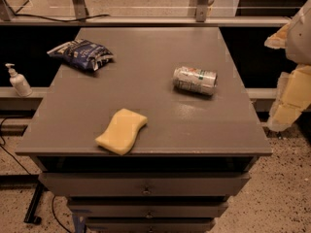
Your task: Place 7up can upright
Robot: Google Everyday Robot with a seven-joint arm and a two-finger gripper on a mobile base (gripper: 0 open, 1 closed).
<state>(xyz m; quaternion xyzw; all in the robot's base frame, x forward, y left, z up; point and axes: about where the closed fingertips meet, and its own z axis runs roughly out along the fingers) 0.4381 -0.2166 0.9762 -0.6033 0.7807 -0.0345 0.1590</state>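
Drawers (146,191) sit closest, under the grey table top (146,57). The job is not started yet. The 7up can (195,80) lies on its side on the top, well apart from the claw (291,98) and off to its left. The claw hangs past the table's edge and does not touch the can. It is wide open. The can still needs grabbing and standing up. It looks silvery, with green letters.
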